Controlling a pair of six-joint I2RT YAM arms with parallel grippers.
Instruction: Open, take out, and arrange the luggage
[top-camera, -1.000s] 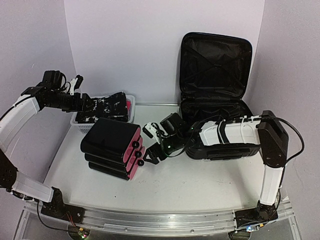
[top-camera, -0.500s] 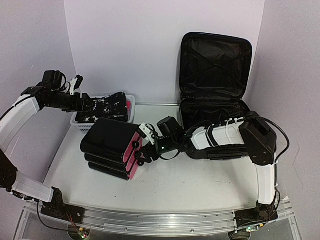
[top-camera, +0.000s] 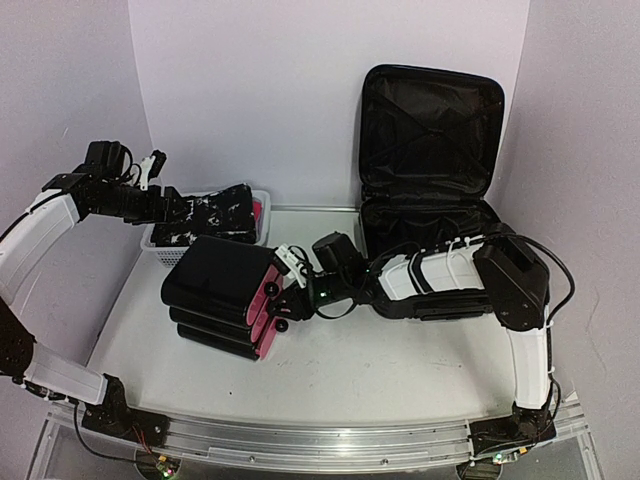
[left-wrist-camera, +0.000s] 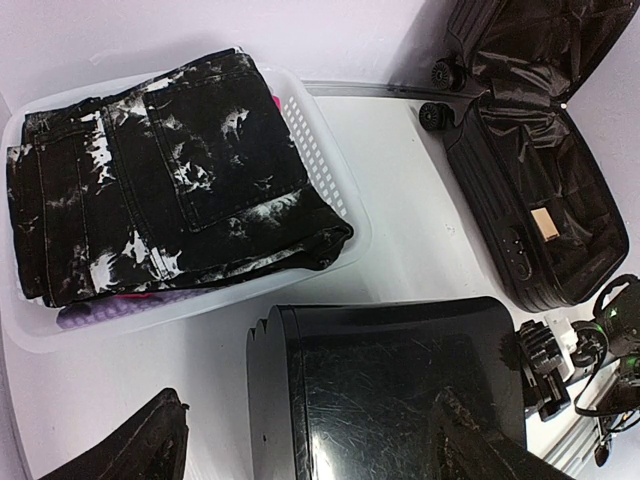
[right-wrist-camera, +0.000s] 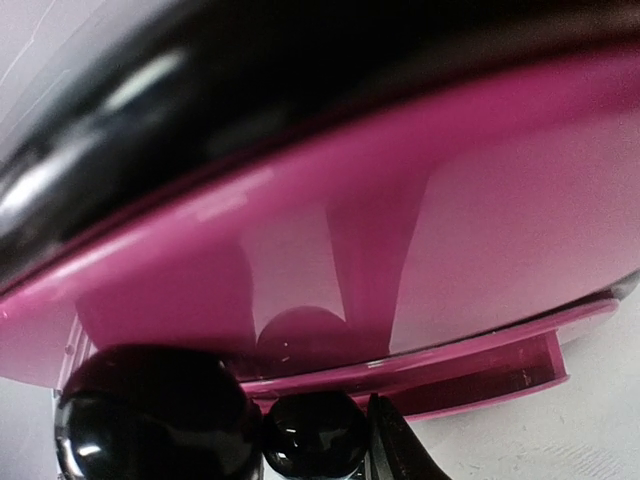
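Luggage (top-camera: 430, 190) sits open right of centre, lid upright, while the right jaws have swung left onto the small case's (top-camera: 220, 285) pink side, narrowing around a knob (right-wrist-camera: 310, 435), hold uncertain; left jaws gape empty over the basket (left-wrist-camera: 330, 170), so arranging seems next

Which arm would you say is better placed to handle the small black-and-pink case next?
The right arm: the right gripper sits at the pink side of the small case, by its knobs. The left gripper hangs open up by the basket of jeans.
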